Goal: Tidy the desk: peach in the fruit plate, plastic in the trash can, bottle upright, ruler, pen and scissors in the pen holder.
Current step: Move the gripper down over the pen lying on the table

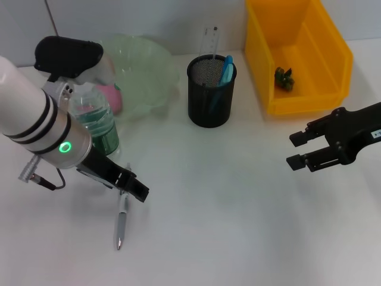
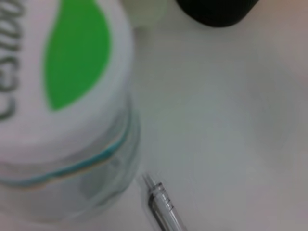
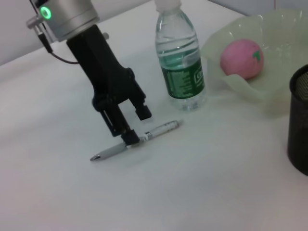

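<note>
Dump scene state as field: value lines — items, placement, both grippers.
pen: lying flat on table, left gripper open, down over it, one finger at the barrel
bottle: upright, beside the fruit plate
peach: in fruit plate
fruit plate: pale green bowl
pen holder: black mesh, holds ruler and a blue-handled item
trash can: yellow bin, small dark scrap inside
right gripper: open, hovering near the bin, empty
</note>
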Available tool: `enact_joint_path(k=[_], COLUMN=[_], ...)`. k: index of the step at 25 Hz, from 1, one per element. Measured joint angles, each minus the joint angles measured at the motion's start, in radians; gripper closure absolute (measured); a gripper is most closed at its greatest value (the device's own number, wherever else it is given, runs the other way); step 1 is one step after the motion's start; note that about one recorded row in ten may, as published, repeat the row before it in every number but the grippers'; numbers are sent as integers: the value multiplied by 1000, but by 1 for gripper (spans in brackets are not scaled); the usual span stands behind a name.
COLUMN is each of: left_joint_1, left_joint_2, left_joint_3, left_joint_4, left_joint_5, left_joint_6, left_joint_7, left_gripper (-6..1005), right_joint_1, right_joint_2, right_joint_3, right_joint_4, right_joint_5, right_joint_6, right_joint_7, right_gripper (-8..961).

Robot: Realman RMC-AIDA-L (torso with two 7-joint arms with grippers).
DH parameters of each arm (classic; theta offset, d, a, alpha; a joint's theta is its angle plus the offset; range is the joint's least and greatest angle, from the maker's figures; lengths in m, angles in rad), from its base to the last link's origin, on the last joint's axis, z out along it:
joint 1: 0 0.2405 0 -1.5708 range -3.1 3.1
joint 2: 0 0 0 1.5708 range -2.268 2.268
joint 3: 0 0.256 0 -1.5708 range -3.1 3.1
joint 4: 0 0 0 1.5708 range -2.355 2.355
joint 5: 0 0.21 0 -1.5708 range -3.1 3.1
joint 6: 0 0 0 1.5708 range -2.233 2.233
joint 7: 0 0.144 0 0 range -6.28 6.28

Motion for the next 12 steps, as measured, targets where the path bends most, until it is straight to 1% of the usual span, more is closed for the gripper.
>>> enact_joint_path(k=[3, 12], left_joint_1=[2, 2], left_joint_2=[0, 0], left_joint_3=[32, 72], left_joint_4=[2, 2], left_joint_5=[2, 12], left_joint_6=[-5, -14], left_joint_7=[-1, -2], left_gripper=[219, 220], right_joint_1=[8, 12], right_joint_2=[1, 5], right_joint_3=[0, -1], right_joint_4=[2, 1], right_joint_5=[-24, -31], right_joint_6=[16, 6], right_joint_7=[10, 14], right_gripper=[348, 348])
